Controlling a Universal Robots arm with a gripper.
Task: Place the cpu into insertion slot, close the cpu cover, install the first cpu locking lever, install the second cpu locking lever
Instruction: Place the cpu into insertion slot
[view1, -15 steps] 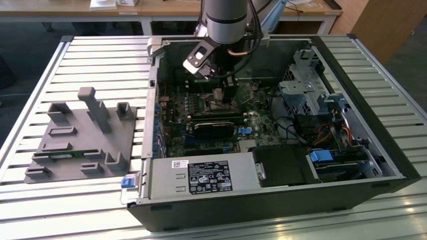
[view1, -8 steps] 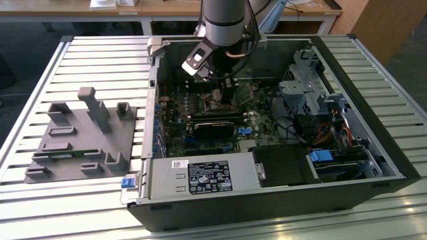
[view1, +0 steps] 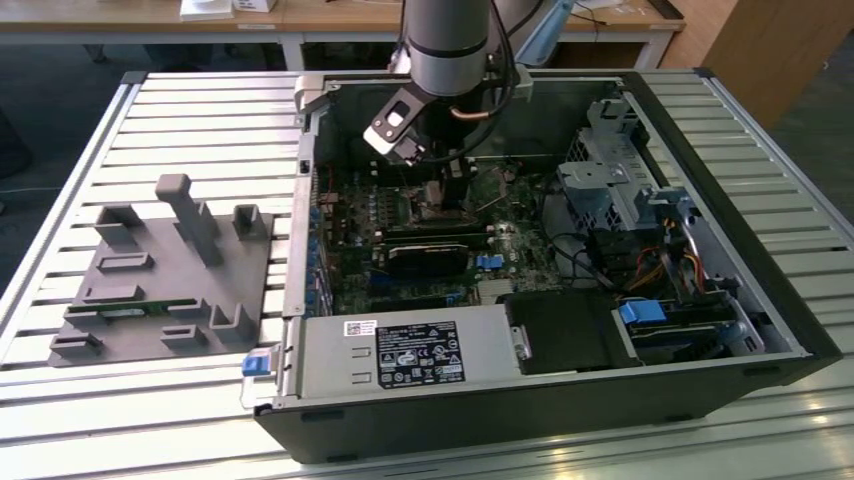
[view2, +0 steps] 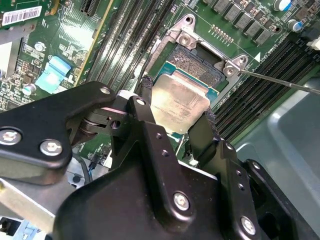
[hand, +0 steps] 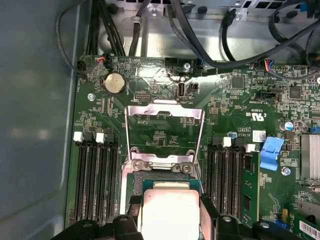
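CPU held over the open socket inside the computer case.

The fingers (view2: 146, 112) are closed on opposite edges of the cpu (view2: 180, 105), its silvery top facing up. It sits over the near part of the insertion slot (view2: 194, 62) (whether it rests on the socket or hangs just clear of it cannot be told). The cpu cover (hand: 145, 110) is swung open and lies back over the motherboard (hand: 240, 110), beyond the slot's hinge edge. Banks of memory slots (hand: 97, 180) flank the socket on both sides. The computer case (view1: 747, 250) lies open on the slatted table (view1: 200, 110), towards the edge on the exterior view's right. A grey fixture block (view1: 160, 290) stands near the opposite edge.
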